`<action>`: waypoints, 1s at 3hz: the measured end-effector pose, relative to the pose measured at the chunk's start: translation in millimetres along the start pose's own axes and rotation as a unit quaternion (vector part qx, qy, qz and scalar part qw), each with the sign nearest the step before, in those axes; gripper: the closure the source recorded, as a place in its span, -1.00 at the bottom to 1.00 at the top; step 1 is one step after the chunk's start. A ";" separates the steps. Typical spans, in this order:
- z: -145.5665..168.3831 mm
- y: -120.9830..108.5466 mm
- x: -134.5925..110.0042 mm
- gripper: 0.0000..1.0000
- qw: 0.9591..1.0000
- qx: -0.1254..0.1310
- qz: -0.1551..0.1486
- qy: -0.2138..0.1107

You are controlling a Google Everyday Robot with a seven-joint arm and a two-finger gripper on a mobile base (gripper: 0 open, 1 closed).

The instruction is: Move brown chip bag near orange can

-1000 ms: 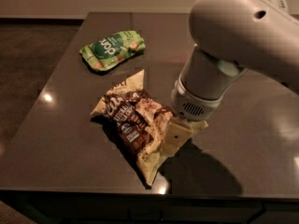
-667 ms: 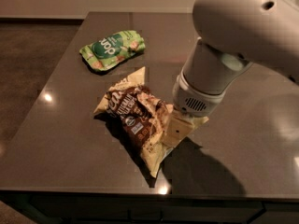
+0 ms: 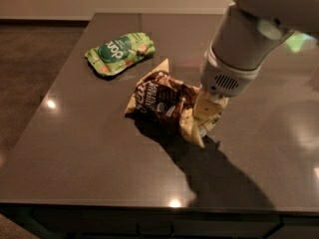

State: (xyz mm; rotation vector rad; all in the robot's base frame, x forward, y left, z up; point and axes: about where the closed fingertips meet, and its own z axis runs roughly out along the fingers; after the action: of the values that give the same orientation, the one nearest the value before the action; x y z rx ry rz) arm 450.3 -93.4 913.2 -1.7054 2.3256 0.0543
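Progress: the grasp looks made; the orange can is nowhere in view, so the carry and the placing beside it are left.
Gripper (image 3: 207,114): at the brown chip bag's (image 3: 162,101) end farthest from the green snack bag (image 3: 119,53); jaws clenched on its tan edge, as I read it.
Bag's place: mid-surface (image 3: 89,148), near the green snack bag, apart from it, toward the front right.
Bag's look: crumpled dark-brown foil, tan-yellow edges, white lettering; gripped end raised, one corner hanging, shadow beneath.
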 end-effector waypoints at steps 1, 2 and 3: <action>-14.7 -31.8 7.9 1.00 1.000 0.016 -0.017 0.013; -18.8 -62.3 19.9 1.00 0.999 0.021 -0.032 0.022; -18.7 -86.8 33.4 1.00 0.999 0.025 -0.035 0.028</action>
State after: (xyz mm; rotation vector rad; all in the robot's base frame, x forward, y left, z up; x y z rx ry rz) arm 519.4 -155.0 934.2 -1.7839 2.2849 -0.0644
